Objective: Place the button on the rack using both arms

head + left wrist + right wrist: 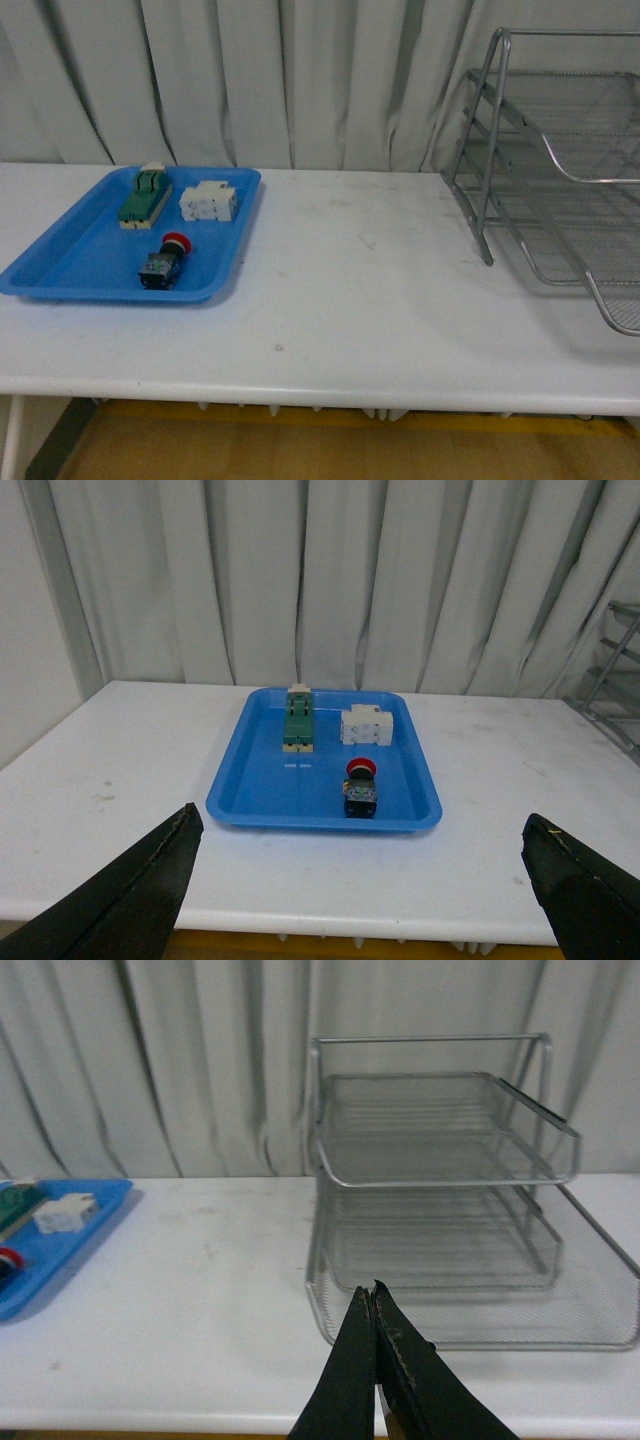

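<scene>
The button [165, 262], red cap on a dark boxy body, lies in the near part of the blue tray [70, 262] at the table's left. It also shows in the left wrist view [360, 788]. The silver wire rack [560, 170] stands at the right and fills the right half of the right wrist view [450, 1190]. My left gripper [365, 880] is open and empty, back from the tray near the table's front edge. My right gripper [372, 1295] is shut and empty, in front of the rack's bottom tray. Neither arm shows in the front view.
In the tray, beyond the button, lie a green-and-beige switch [145, 195] and a white blocky component [208, 202]. White curtains hang behind the white table [350, 290]. The table's front edge runs well below both grippers.
</scene>
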